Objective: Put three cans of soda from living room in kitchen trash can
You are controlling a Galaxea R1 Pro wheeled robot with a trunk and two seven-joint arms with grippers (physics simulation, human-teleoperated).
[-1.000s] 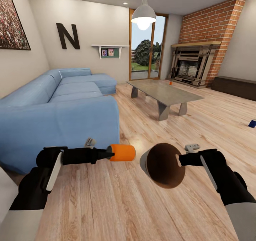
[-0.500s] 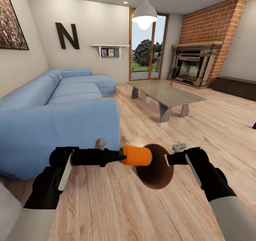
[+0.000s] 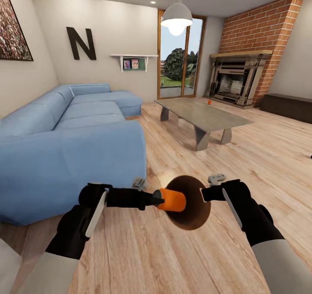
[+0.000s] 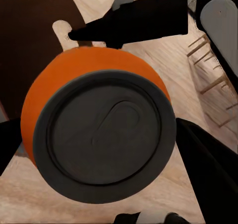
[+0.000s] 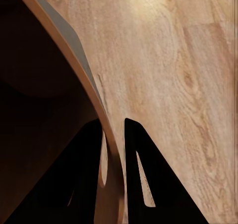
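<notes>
The left gripper (image 3: 157, 199) is clamping the small orange soda can (image 3: 172, 200), feeding it into the tilted grey, brown-lined bin (image 3: 190, 203), whose rim the right gripper (image 3: 203, 194) is pinching; letting go looks next.

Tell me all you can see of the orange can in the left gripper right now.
The orange soda can lies on its side in mid-air, clamped by the left gripper. Its body is plain bright orange, no label visible. The left wrist view shows a dark grey end with a raised rim and pull tab outline. Its far end reaches the coppery brown mouth of the trash can, which the right gripper holds tipped by its rim.
</notes>
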